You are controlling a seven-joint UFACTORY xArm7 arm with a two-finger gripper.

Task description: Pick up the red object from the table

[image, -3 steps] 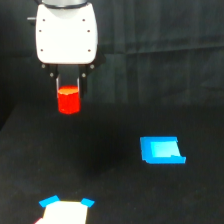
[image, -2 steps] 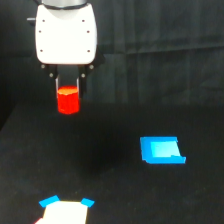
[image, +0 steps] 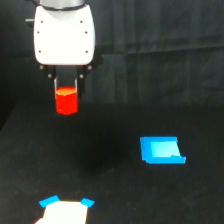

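The red object (image: 66,101) is a small bright red-orange stubby block held between the dark fingers of my gripper (image: 66,97), under the white gripper body (image: 63,32) in the upper left of the exterior view. The gripper is shut on it and holds it clear above the black table (image: 115,190). The block's top part is hidden between the fingers.
A flat blue rectangular piece (image: 161,150) lies on the table to the exterior view's right. A white piece with blue corners (image: 65,210) lies at the bottom edge, left of centre. A dark curtain-like backdrop (image: 160,30) stands behind the table.
The gripper with the red object has moved very slightly left; the blue piece and the white piece have not moved.
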